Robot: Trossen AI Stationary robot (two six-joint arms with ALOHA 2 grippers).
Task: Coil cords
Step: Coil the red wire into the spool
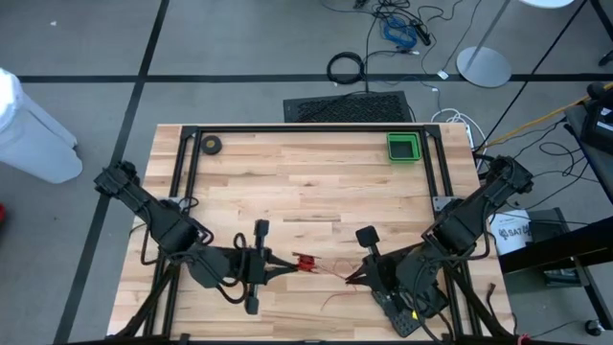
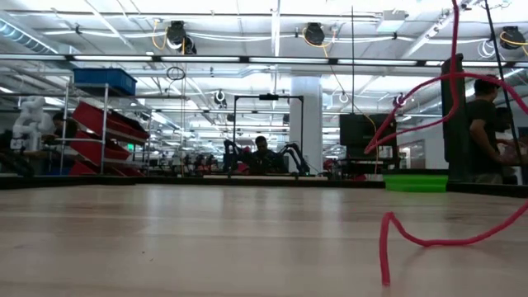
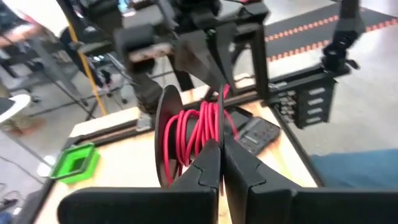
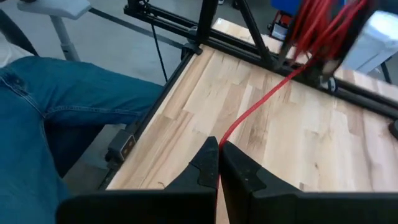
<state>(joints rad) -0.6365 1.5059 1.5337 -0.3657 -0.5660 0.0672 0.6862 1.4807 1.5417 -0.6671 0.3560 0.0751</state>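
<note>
One red cord [image 1: 330, 270] between both tools

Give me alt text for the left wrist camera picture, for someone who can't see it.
The left gripper, its two dark fingers shut, pinches a round black reel wound with thin red cord above a pale wooden table. Beyond it the right arm's dark gripper pinches the same cord, and a small green tray sits on the table.
</note>
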